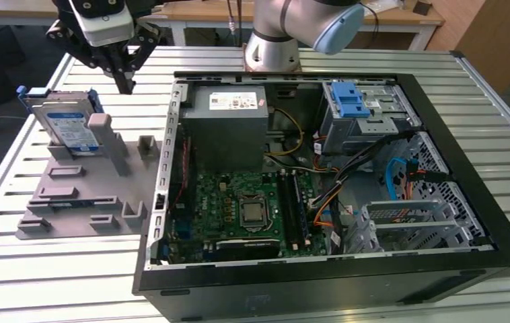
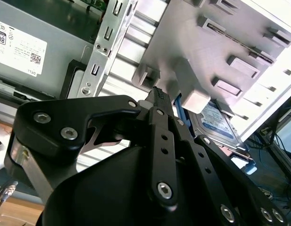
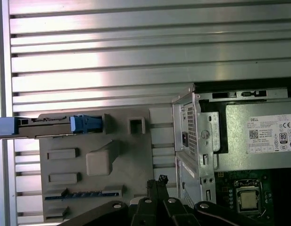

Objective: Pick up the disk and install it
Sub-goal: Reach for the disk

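The hand, pinched closed and empty, hangs apart from the upright disk.

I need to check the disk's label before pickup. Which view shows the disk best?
The exterior view: the disk stands on edge in the grey holder, its labelled face in plain sight. The first wrist view shows it edge-on; in the second wrist view the gripper and holder hide part of it.
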Controlling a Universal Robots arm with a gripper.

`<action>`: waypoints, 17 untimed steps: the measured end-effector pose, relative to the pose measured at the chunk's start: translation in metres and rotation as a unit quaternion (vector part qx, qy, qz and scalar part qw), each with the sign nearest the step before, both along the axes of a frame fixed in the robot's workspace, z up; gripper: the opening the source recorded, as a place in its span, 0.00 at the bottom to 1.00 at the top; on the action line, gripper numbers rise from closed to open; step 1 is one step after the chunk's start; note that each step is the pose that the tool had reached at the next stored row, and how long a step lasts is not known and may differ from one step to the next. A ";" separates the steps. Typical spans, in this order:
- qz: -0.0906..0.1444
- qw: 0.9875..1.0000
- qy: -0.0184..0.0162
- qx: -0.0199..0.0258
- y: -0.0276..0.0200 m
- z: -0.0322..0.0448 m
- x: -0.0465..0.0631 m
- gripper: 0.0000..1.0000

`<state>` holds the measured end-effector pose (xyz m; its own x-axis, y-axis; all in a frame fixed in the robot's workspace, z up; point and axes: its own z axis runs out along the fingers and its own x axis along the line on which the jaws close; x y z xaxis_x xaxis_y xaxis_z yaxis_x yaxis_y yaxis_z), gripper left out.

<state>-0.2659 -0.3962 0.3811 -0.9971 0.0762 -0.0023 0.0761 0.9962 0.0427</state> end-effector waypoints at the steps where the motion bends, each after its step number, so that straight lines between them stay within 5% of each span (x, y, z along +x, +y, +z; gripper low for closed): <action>1: 0.000 1.000 0.000 0.000 0.0000 -0.0001 -0.001 0.11; 17: 0.000 1.000 0.001 0.000 0.0002 -0.0017 -0.019 0.11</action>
